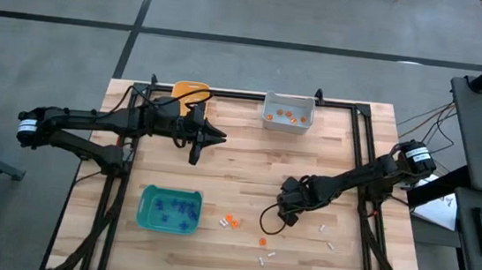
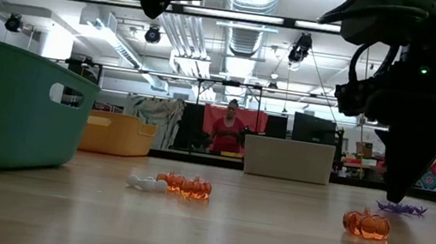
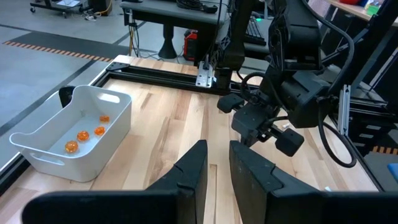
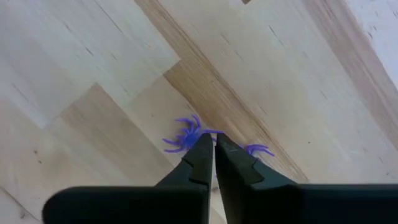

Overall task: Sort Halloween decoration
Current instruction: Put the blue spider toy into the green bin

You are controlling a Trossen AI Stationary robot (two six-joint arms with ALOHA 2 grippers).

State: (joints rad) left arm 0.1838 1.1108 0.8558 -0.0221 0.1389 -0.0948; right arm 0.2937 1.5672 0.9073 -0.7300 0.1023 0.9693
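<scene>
A purple spiky trinket (image 4: 186, 135) lies on the wooden table right of centre, and my right gripper (image 4: 214, 144) is shut close to it, pointing steeply down (image 1: 285, 212). In the low view the trinket (image 2: 402, 207) shows flat on the table under the fingers. Orange roundish ones (image 1: 230, 221) (image 2: 365, 224) and small white ones (image 1: 266, 258) lie loose toward the near edge. My left gripper (image 1: 223, 136) hangs above the table's far left part, its fingers (image 3: 193, 168) a little apart with nothing between them. My right gripper holds nothing between its two shut fingertips, beside the purple trinket's middle (image 4: 210, 133), coming from above and pointing down. Spiky legs (image 4: 258, 149) stick out on both sides of the fingers. The trinket still rests on the table.
A teal bin (image 1: 169, 210) with purple trinkets stands near the left front. A white bin (image 1: 288, 113) with orange ones and an orange-yellow bin (image 1: 190, 90) stand at the far edge. A black frame (image 1: 365, 138) runs around the table. A person (image 2: 226, 132) stands far behind.
</scene>
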